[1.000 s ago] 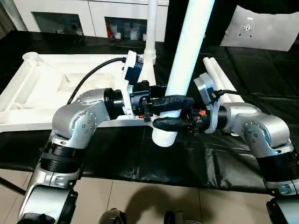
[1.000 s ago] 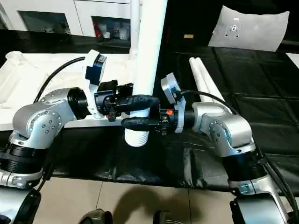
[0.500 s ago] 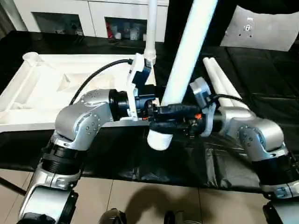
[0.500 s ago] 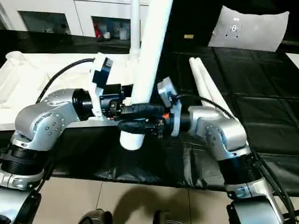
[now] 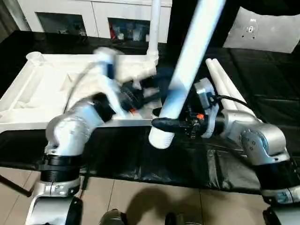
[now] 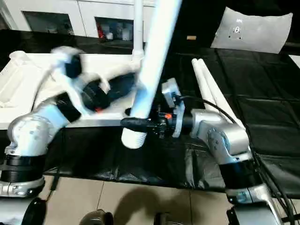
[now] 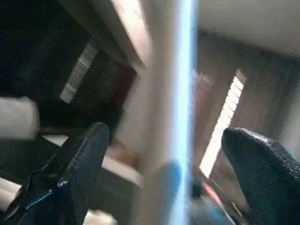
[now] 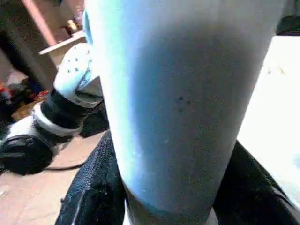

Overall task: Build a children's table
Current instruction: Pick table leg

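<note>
Nearest to me, my right gripper (image 5: pixel 161 124) was clamped on a long white tubular plastic leg (image 5: pixel 187 65), its two black fingers (image 8: pixel 91 187) pressed to either side of the tube just above the ribbed lower end, which hung over the black-covered work table (image 5: pixel 262 75), short of its front edge. The leg leaned up and away to my right, its top running out of sight. Beside it, my left gripper (image 7: pixel 164 154) stood wide open, its two black fingertips (image 7: pixel 84 150) spread well apart on either side of the same tube and holding nothing; the left arm (image 5: pixel 75 126) showed blurred over the near rim of the tabletop. Behind the arms, the large white rectangular plastic tabletop (image 5: pixel 37 89) lay upside down on the black cover, ribbed underside up, a round socket (image 5: pixel 34 57) showing at its far left corner. A second white tubular leg (image 5: pixel 153 28) stood upright at the top's far right corner. To my right, two more white tubular legs (image 5: pixel 225 86) lay side by side on the cover. Beyond stood white cabinets (image 5: pixel 70 14).
</note>
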